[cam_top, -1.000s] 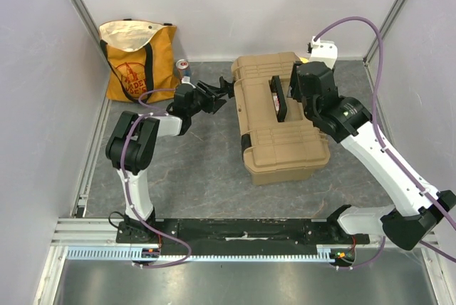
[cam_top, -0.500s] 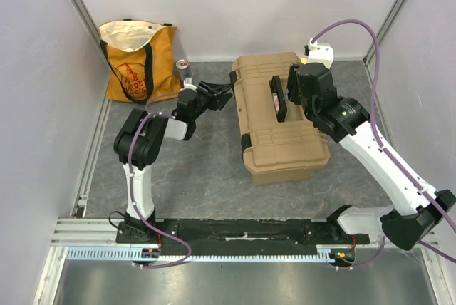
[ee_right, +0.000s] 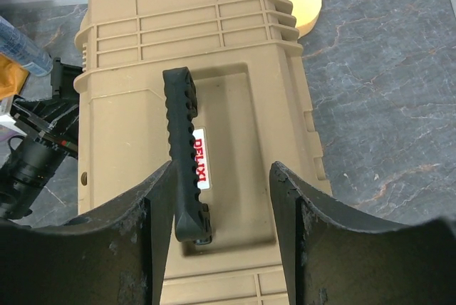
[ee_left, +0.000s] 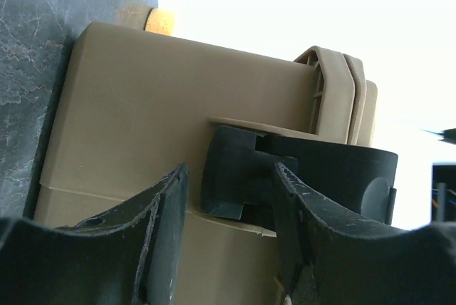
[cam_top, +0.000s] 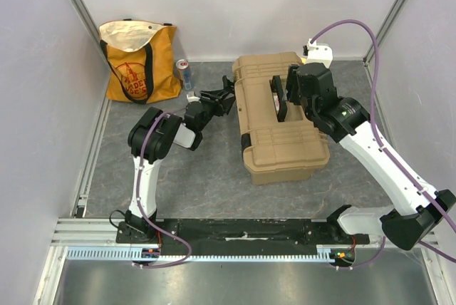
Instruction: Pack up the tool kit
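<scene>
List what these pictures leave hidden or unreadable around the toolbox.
Toolbox contents: the lid is shut in every view.
Left gripper: in the left wrist view it straddles a black latch. One jaw overlaps the latch, so contact cannot be told.
Can label: too small to read in the top view.
Yellow round thing: partly behind the toolbox in the right wrist view, so it cannot be identified.

Red "DELXI" on white label [ee_right: 199, 164], toolbox [ee_right: 235, 48] lid
</scene>
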{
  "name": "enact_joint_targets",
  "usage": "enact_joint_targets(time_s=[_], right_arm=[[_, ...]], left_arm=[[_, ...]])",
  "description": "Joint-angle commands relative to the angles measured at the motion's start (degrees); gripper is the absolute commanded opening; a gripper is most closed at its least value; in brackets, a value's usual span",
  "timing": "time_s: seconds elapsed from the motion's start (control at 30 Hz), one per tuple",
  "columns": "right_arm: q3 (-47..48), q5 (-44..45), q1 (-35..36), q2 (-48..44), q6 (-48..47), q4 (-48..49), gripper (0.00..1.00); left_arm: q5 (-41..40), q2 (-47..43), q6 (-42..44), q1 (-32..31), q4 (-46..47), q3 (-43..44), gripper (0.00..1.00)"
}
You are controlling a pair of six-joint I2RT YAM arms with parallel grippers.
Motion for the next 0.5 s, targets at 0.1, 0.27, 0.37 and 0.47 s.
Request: enact_joint_targets(time_s=[0.1,0.27,0.37,0.47], right_arm=[[0.4,-0.7,-0.1,-0.3,-0.7,2.4,0.61],[0.4,-0.5,-0.1,-0.2,-0.9,2.4,0.61],[0.6,-0.5,0.0,0.0,-0.9,2.4,0.61],[0.7,-0.9,0.0,0.2,-0.8,2.4,0.61]], left_arm=[[-3.5,2.6,-6.7,-2.9,15.0,1.1,0.56],[-4.1,1.5,-9.3,-3.1,17.7,0.7,0.54],[-3.9,1.1,-11.1,-3.1,18.8,0.7,0.52],[-3.8,0.2,-11.8,-3.1,19.6,0.6,0.46]])
